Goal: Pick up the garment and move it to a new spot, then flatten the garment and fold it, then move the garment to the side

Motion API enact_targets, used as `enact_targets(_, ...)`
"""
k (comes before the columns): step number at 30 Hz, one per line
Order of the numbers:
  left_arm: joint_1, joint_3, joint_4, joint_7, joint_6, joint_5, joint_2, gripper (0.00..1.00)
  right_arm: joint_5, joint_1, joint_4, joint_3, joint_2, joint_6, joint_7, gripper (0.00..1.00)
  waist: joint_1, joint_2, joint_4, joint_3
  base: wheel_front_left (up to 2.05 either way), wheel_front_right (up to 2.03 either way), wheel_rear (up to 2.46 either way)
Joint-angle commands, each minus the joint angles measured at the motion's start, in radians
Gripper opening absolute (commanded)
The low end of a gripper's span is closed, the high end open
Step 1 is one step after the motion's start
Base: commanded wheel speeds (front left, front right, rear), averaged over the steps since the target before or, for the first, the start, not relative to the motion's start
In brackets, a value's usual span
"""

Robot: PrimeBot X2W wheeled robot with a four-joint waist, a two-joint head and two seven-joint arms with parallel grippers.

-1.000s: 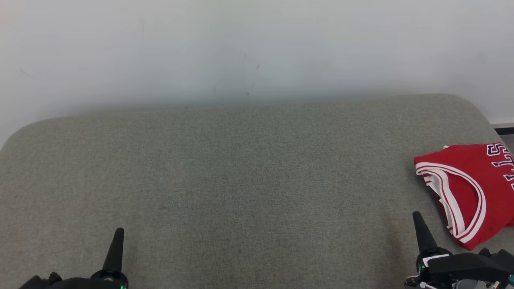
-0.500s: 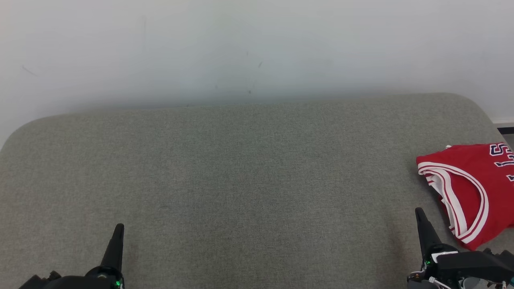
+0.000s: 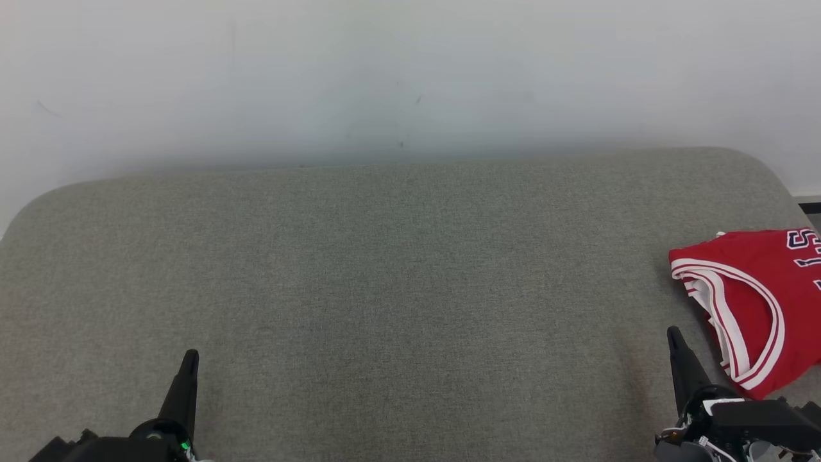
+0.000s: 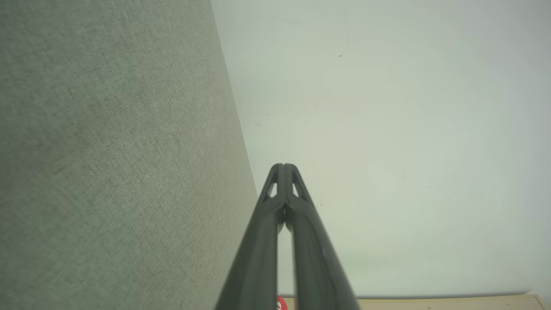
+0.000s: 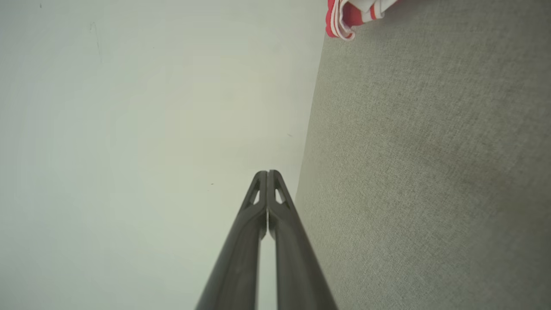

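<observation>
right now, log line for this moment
shirt: on pad, far right | left hand: shut, empty | right hand: shut, empty, near shirt

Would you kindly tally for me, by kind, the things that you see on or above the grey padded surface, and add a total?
garment, red with white trim: 1
grippers, both with jaws shut: 2 (left gripper, right gripper)
Total: 3
</observation>
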Motion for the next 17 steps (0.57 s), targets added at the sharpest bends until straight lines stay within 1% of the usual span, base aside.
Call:
enact_targets(1, -0.013, 0.004, 0.0, 0.007, -0.004, -0.027, 0.005, 0.0, 0.021, -0.008, -0.007, -0.004, 0.001, -0.002, 0.008, 0.0, 0.0, 0.0, 0.001, 0.001, 0.0, 0.0, 0.0)
enact_targets(12, -0.022, 0.008, 0.002, 0.029, -0.011, -0.105, 0.006, 0.0, 0.106, -0.01, -0.016, -0.014, 0.002, -0.002, 0.026, 0.0, 0.0, 0.0, 0.005, 0.006, 0.0, 0.0, 0.0)
enact_targets(17, -0.021, 0.008, 0.002, 0.029, -0.009, -0.106, 0.006, 0.0, 0.103, -0.01, -0.015, -0.014, 0.002, -0.002, 0.027, 0.0, 0.0, 0.0, 0.006, 0.006, 0.0, 0.0, 0.0)
